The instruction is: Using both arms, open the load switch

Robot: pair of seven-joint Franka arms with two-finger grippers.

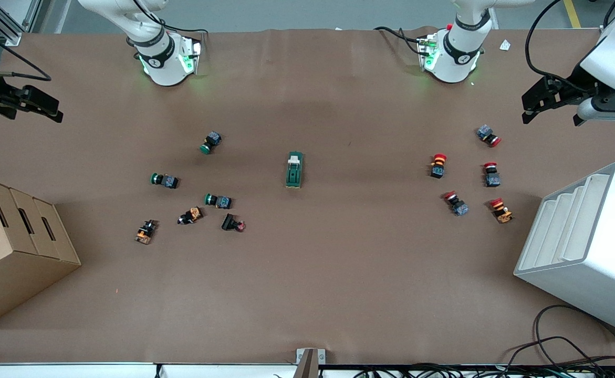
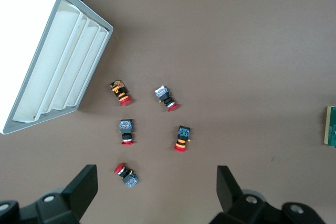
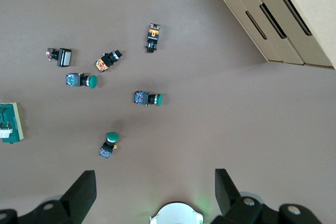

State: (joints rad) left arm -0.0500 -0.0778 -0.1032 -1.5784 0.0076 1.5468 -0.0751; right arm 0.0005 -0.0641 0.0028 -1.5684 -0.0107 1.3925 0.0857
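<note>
The load switch (image 1: 294,170), a dark-green block with a white lever piece, lies flat at the middle of the table, untouched. It shows at the edge of the left wrist view (image 2: 331,125) and of the right wrist view (image 3: 10,122). My left gripper (image 1: 551,115) hangs open over the left arm's end of the table, and nothing is between its fingers (image 2: 84,187). My right gripper (image 1: 34,113) hangs open over the right arm's end, also holding nothing (image 3: 155,192). Both are well away from the switch.
Several red push buttons (image 1: 438,165) lie toward the left arm's end, beside a white slotted bin (image 1: 585,247). Green and black push buttons (image 1: 218,200) lie toward the right arm's end, near a cardboard box (image 1: 8,241). Cables (image 1: 575,352) trail at the table's front edge.
</note>
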